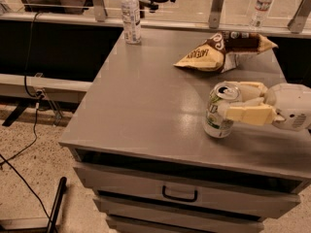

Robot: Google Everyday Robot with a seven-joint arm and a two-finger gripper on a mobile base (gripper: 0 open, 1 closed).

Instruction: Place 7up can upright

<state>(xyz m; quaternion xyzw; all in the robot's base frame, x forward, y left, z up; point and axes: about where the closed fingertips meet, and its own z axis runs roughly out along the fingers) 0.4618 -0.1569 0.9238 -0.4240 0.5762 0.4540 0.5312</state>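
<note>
The 7up can is silver-white with green markings and a pull-tab top. It stands upright on the grey cabinet top, near its right front. My gripper reaches in from the right, its cream fingers on either side of the can's upper half, opening to let it go. The white wrist sits at the right edge of the view.
A clear water bottle stands at the back left of the top. A yellow-brown chip bag lies at the back right. Another bottle stands behind the glass rail. Drawers are below the front edge.
</note>
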